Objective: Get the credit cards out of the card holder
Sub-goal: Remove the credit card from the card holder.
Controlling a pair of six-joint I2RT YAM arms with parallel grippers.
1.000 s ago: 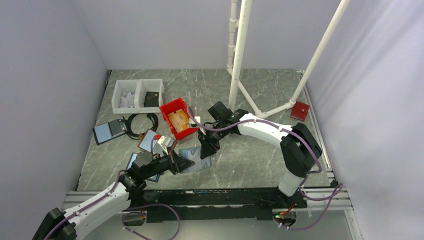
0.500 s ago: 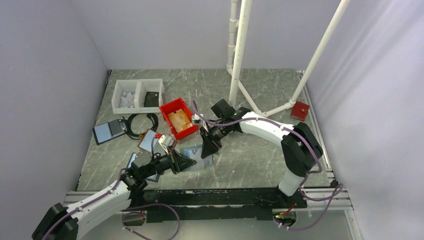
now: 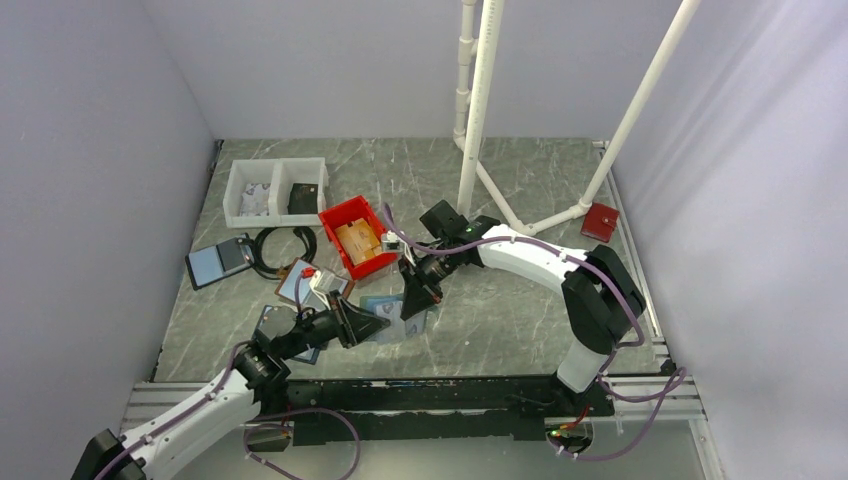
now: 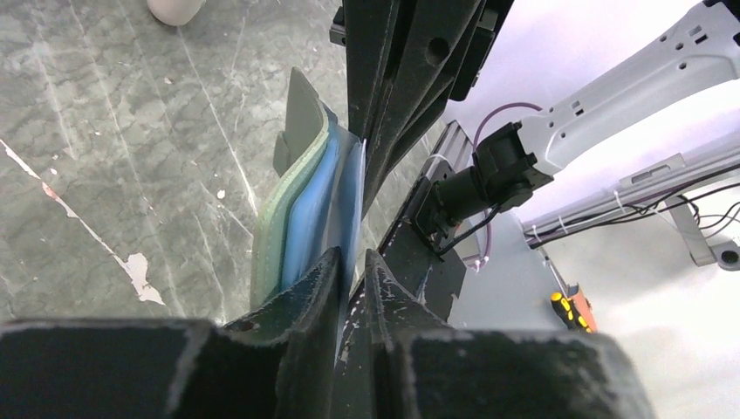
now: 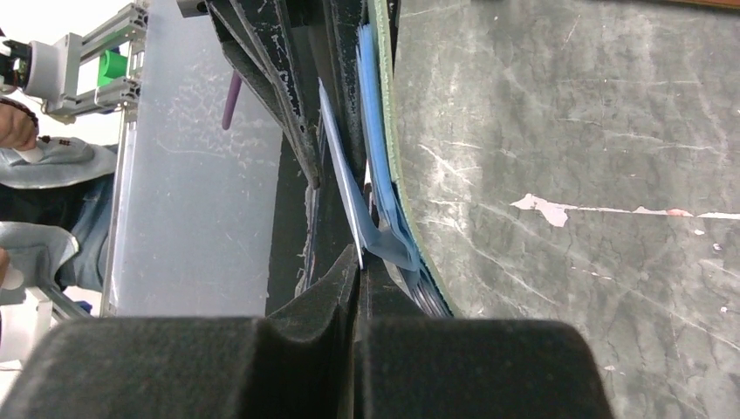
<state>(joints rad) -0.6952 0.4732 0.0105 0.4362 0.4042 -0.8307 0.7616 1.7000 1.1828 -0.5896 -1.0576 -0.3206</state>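
While the right gripper has gone from partly apart to pressed tight, the left gripper has eased from clamped to a narrow slit. The left arm's elbow has also slid a little toward 7 o'clock in the top view. The right arm sits about where it was half a second ago.

The card holder lies near the middle of the table, caught between both grippers — the left reaching in from 8 o'clock, the right coming down from 1 o'clock. Seen from the left wrist, its teal-green cover and pale blue leaves fan apart. One blue leaf runs into the left slit, but I cannot tell whether those fingers bite on it. From the right wrist, the lower corner of a thin pale sheet meets the seam of the closed fingers, just at 9 o'clock of the blue leaves. I cannot tell whether it is a credit card or a pocket leaf.

The grippers crowd each other tip to tip. A brown-edged folder lies at 10 o'clock of the holder, and a red bin at 11. Farther toward 10 o'clock are a black cable coil, a navy-edged folder and a white two-part tray. A white pipe frame stands at 1 o'clock.
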